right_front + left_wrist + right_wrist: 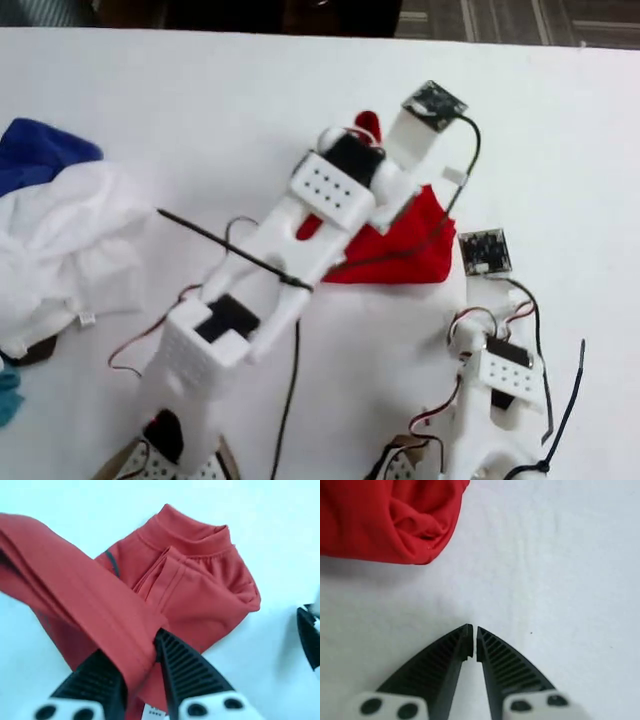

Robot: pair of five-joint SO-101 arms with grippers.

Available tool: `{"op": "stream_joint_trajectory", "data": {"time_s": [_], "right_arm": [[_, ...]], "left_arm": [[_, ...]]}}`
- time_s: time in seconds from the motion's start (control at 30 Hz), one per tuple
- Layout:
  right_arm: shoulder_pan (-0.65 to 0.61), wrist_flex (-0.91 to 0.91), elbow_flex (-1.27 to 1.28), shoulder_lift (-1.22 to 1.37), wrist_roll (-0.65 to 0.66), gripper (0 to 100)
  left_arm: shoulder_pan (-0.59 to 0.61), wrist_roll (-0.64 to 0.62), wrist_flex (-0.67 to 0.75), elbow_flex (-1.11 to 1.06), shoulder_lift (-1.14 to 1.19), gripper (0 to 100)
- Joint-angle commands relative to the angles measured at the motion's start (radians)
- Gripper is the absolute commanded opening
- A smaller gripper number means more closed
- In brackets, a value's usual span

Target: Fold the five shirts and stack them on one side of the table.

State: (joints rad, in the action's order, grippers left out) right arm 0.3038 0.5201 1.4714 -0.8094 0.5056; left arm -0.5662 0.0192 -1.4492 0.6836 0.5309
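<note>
White surface (200, 90) is being viewed from above, two arms at its near edge. Red shirt (200, 580) is lying crumpled right of centre, partly under the left arm. One long fold of it is being grasped between the left fingers (167, 647). Right fingers (481, 635) are being held pressed together on nothing, over bare surface just near of the red shirt. White shirt (70, 240) and blue shirt (40, 150) are lying bunched at the left edge, well apart from it.

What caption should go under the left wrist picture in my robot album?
The left gripper pinches a fold of the red shirt lying on the white table.
</note>
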Motion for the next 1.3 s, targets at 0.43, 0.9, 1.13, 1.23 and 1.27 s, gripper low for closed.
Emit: {"op": "stream_joint_trajectory", "data": {"time_s": [0.43,0.9,1.13,1.23,1.27], "right_arm": [[0.309,-0.019,-0.037,-0.028,-0.358,2.0],[0.211,-0.076,0.021,-0.031,-0.245,2.0],[0.211,-0.076,0.021,-0.031,-0.241,2.0],[0.209,-0.079,0.021,-0.031,-0.239,2.0],[0.209,-0.079,0.021,-0.031,-0.239,2.0]], "left_arm": [[-0.064,-0.011,0.147,0.015,0.055,3],[-0.094,-0.011,0.264,0.015,0.121,21],[-0.080,-0.005,0.110,0.160,0.101,25],[-0.037,-0.003,0.012,0.286,0.091,25],[-0.012,-0.003,-0.017,0.318,0.092,25]]}}
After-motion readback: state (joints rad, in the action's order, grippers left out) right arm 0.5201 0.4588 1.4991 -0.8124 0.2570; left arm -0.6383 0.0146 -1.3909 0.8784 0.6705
